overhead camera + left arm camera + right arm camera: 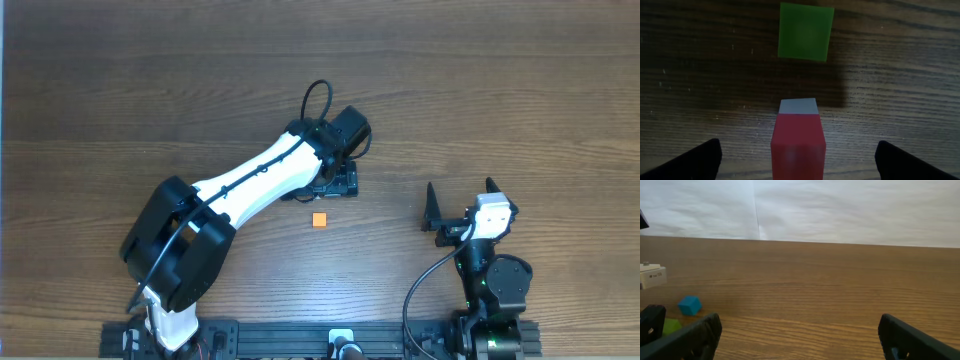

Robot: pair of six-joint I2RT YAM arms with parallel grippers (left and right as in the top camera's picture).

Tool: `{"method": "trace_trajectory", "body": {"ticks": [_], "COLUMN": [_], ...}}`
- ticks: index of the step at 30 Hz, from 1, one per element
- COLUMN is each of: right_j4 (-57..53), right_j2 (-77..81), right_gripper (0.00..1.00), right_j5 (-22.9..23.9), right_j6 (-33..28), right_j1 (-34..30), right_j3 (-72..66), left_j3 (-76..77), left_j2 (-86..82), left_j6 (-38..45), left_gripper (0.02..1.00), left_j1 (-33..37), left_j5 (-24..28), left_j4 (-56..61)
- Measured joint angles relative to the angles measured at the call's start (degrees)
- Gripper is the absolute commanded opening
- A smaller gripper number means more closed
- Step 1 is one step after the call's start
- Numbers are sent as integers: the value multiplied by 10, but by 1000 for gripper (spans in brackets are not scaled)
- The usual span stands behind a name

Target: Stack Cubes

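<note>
A red cube (798,145) stands on a pale grey cube between the spread fingers of my left gripper (798,167). A green cube (805,31) lies flat a little beyond it. The left gripper (336,183) is open near the table's middle, with nothing in its grasp. A small orange cube (319,220) sits just in front of it. My right gripper (461,197) is open and holds nothing at the right front. From it I see a blue cube (690,305) and the green cube (671,326).
The left arm (250,180) slants across the table from the front left toward the centre. A white wall (840,210) rises behind the far edge of the table.
</note>
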Motion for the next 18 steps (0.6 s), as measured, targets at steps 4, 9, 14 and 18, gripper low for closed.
{"method": "trace_trajectory", "body": {"ticks": [4,9,14,18], "right_j4": [0,0,0,0], "right_j2": [0,0,0,0], "right_gripper": [991,991,991,991], "right_j5": [0,0,0,0], "right_j6": [0,0,0,0], "right_j1": [0,0,0,0], "right_j3": [0,0,0,0], "left_j3": [0,0,-1,-20], "left_j2": [0,0,0,-2], "left_j6": [0,0,-10,-24], "left_gripper": [996,996,993,980], "left_j1": [-3,-30,-65,-69], "left_j5": [9,18,29,39], "left_j4": [-12,-44,-53,-40]}}
